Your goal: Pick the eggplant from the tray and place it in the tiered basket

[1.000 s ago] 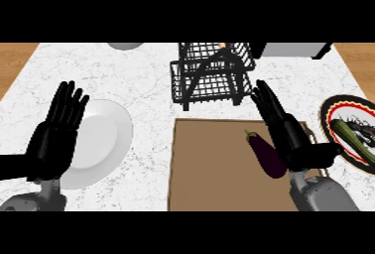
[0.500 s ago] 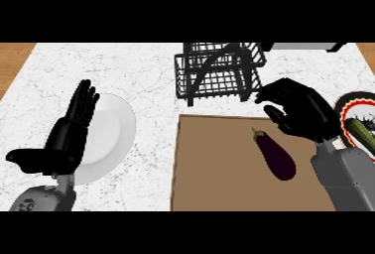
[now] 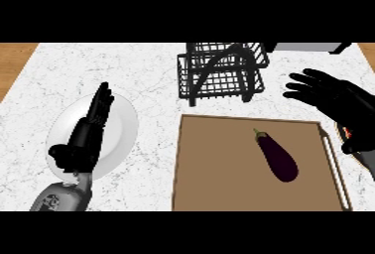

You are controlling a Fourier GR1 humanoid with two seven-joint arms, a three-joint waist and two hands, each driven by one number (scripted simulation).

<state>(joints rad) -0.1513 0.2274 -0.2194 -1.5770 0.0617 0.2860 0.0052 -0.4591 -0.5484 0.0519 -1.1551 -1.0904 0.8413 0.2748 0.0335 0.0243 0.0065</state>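
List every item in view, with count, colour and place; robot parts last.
Dark purple eggplant: one, purple with a green stem, lying on the tray, right of its middle.
Brown rectangular tray: one, brown, lower centre of the counter.
Black wire tiered basket: one, black, behind the tray.
White round plate: one, white, left of the tray, partly under the left hand.
White marble counter: one, white with grey veins.
Left hand: one, black, open, over the plate.
Right hand: one, black, open, above the tray's far right corner.

A: What colour is the eggplant?

B: Dark purple with a green stem, on a plain brown tray.

A: Around the tray?

B: White counter with grey marbling, a white plate left of the tray, a black wire basket beyond it. Both hands are black.
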